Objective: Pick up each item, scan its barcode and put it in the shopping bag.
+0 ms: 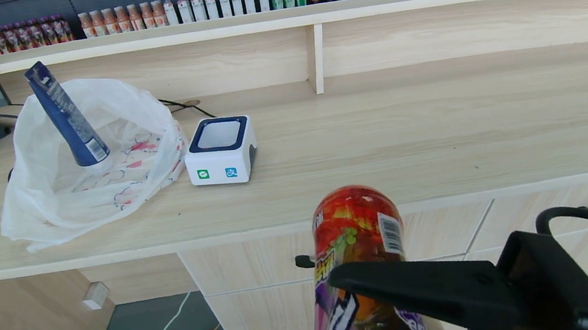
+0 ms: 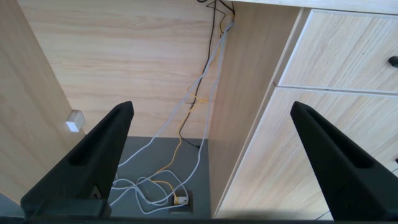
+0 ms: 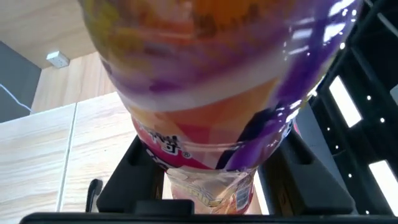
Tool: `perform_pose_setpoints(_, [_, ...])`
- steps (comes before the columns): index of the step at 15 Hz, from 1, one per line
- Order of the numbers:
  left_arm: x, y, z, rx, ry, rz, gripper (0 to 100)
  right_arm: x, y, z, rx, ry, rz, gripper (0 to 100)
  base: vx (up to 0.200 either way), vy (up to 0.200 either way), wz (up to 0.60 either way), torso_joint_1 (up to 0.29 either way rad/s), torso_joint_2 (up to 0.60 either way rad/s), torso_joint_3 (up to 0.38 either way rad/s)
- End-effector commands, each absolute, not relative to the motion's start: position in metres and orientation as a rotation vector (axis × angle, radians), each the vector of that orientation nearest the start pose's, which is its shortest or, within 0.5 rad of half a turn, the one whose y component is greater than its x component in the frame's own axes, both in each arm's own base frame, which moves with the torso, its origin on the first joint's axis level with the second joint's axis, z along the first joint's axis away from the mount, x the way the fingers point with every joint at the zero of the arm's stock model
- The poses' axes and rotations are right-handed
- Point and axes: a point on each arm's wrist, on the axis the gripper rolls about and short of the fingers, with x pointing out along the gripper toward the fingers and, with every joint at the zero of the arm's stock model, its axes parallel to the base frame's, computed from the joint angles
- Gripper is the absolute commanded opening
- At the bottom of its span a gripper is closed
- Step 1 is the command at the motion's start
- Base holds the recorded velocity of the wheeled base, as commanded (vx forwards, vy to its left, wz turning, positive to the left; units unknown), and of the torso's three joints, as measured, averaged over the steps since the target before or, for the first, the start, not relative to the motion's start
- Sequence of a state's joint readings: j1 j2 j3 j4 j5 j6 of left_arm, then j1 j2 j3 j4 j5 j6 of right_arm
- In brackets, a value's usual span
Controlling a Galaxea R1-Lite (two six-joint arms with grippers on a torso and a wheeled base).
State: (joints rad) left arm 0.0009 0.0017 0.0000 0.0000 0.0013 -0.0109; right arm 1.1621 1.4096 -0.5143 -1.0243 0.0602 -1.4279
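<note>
Bottle (image 1: 357, 235) in R gripper (image 3: 211, 171); 1 tube (image 1: 66, 117) bagged

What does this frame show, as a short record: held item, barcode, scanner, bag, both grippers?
Held item: colourful bottle, raised in front of the counter edge, not over the scanner.
Barcode: on the bottle's side, near its upper end.
Right gripper: shut on the bottle.
Left gripper: open, empty, low beside the cabinet drawers.
Scanner: white box on the counter, next to the bag.
Shopping bag: open on the counter, blue tube leaning inside.
</note>
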Motion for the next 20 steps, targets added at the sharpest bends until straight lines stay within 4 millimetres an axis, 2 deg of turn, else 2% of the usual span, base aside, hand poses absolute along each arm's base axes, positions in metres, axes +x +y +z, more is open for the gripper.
perform_pose_setpoints(1, [-0.023, 0.000, 0.076, -0.012, 0.002, 0.003, 100, 0.089, 0.193, 0.222, -1.134, -0.921, 0.885, 0, 0.000, 0.000, 0.00, 0.000, 0.00, 0.000])
perform_pose_setpoints(6, [-0.023, 0.000, 0.076, -0.011, 0.002, 0.003, 100, 0.097, 0.159, 0.230, -0.876, -0.736, 0.852, 0, 0.000, 0.000, 0.00, 0.000, 0.00, 0.000])
perform_pose_setpoints(9, [-0.023, 0.000, 0.076, -0.011, 0.002, 0.003, 100, 0.092, 0.149, 0.218, -0.699, -0.602, 0.926, 0, 0.000, 0.000, 0.00, 0.000, 0.00, 0.000])
perform_pose_setpoints(11, [-0.023, 0.000, 0.076, -0.012, 0.002, 0.003, 100, 0.092, 0.137, 0.226, -0.601, -0.573, 0.870, 0, 0.000, 0.000, 0.00, 0.000, 0.00, 0.000])
perform_pose_setpoints(17, [-0.023, 0.000, 0.076, -0.011, 0.002, 0.003, 100, 0.099, 0.139, 0.226, -0.229, -0.349, 0.879, 0, 0.000, 0.000, 0.00, 0.000, 0.00, 0.000])
perform_pose_setpoints(20, [-0.023, 0.000, 0.076, -0.012, 0.002, 0.003, 100, 0.108, 0.141, 0.244, -0.093, -0.335, 0.795, 0, 0.000, 0.000, 0.00, 0.000, 0.00, 0.000])
